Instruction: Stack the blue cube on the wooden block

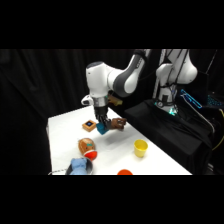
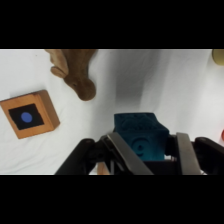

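Firmly, jaws grip blue cube (image 2: 141, 136).

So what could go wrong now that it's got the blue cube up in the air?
The pincer holds the blue cube clear of the table, off to one side of the wooden block. The cube could slip on the way over. The block's top is barely bigger than the cube, so a landing off-centre might tip. The brown piece lies close by and could get bumped.

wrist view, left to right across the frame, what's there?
wooden block → brown irregular piece → blue cube, held between the fingers of the gripper.
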Tool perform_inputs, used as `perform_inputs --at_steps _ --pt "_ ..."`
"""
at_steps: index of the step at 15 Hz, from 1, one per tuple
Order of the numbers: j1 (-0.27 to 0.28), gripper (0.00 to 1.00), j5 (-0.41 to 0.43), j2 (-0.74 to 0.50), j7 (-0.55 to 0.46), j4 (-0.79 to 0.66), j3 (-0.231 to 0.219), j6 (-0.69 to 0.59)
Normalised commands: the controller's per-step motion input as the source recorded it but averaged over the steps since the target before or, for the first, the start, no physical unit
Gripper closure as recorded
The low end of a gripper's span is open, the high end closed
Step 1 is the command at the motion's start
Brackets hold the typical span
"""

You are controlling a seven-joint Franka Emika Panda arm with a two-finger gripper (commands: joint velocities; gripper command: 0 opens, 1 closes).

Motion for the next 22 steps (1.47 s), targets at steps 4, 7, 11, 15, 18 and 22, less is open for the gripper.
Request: perform_inputs --at_steps 4,7,11,15,18,22 --pt "-0.124 0.74 0.049 -0.01 -0.01 0.25 -0.084 -0.25" --pt "-0.119 0.74 0.090 0.12 0.01 0.31 -0.069 -0.16" --pt "-0.098 0.74 0.103 0.19 0.05 0.34 -0.050 -0.14" --pt "-0.091 0.74 0.119 0.21 0.06 0.33 -0.035 -0.14" --pt "-0.073 0.74 0.128 0.15 0.05 0.27 -0.019 -0.15" --pt "-0.053 0.74 0.133 0.12 0.03 0.21 -0.008 -0.13"
